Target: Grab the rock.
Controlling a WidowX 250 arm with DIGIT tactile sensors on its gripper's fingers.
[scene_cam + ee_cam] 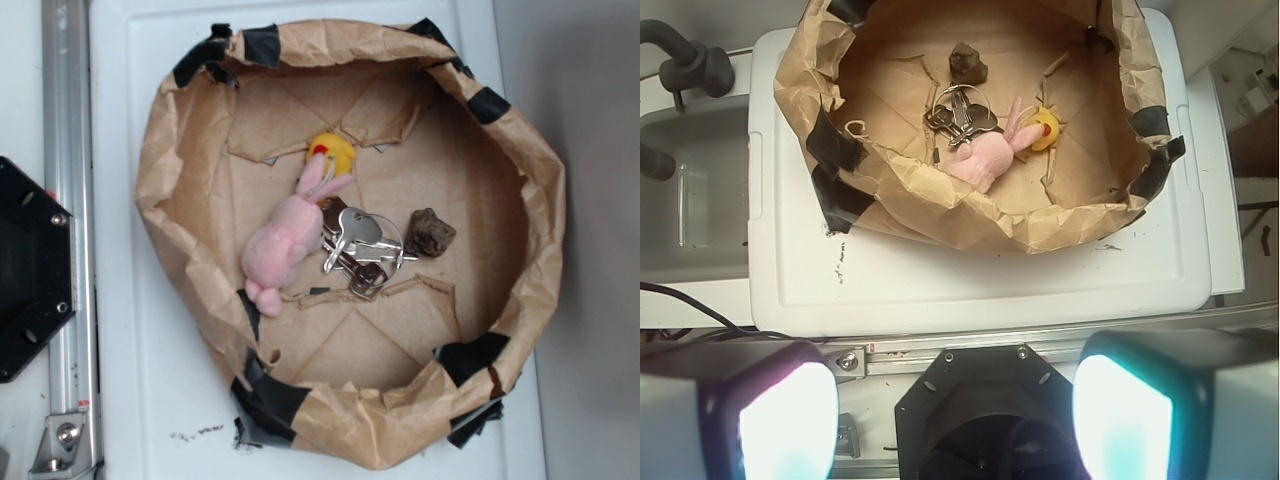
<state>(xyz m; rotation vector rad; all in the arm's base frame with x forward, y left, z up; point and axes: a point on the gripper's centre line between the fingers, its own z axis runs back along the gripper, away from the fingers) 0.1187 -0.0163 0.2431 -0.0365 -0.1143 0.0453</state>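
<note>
Brown paper forms the basket (pixel 180 150) holding the rock (pixel 430 232), which lies just beside the key bunch (pixel 358 248) on the side away from the pink plush bunny (pixel 285 245). A descent drifting toward the keys could snag their ring instead. Only the wrist view shows the hand (pixel 955 420), fingers apart, well short of the basket's near wall

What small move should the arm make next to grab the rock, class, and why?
Probably carry the end effector forward over the paper bowl's rim toward the rock. In the wrist view the fingers sit wide apart and empty, well short of the bowl, and the rock lies apart from the keys.
</note>
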